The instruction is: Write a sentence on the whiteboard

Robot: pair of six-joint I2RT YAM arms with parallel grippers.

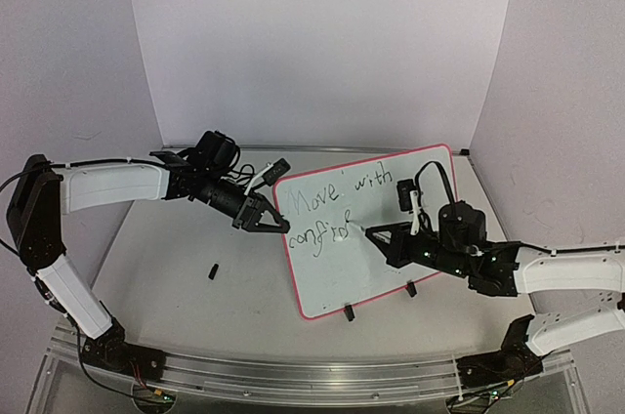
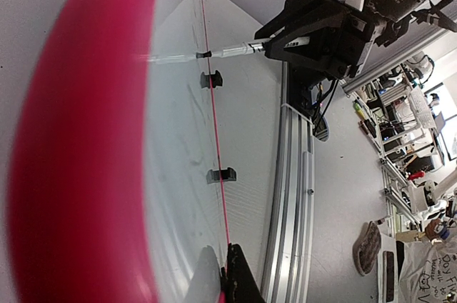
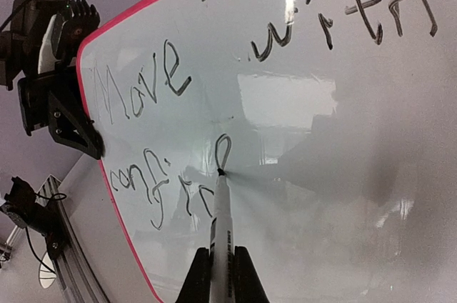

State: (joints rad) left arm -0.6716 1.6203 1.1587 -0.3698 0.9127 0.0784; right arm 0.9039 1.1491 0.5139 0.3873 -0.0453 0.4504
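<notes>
The whiteboard (image 1: 391,238) stands tilted on the table, white with a pink-red rim. My left gripper (image 1: 278,226) is shut on its left edge; in the left wrist view the fingers (image 2: 232,278) pinch the rim (image 2: 78,138). My right gripper (image 1: 376,235) is shut on a white marker (image 1: 359,230). In the right wrist view the marker (image 3: 220,217) sticks out between the shut jaws of the gripper (image 3: 222,249), its tip touching the board (image 3: 343,174) below a fresh loop. The sentence (image 3: 171,81) reads "Move with" above a second row starting "confi".
A small black cap (image 1: 212,270) lies on the table left of the board. Two black clip feet (image 1: 348,312) (image 1: 411,289) hold the board's lower edge. An aluminium rail (image 1: 293,370) runs along the near edge. Pale walls enclose the back and sides.
</notes>
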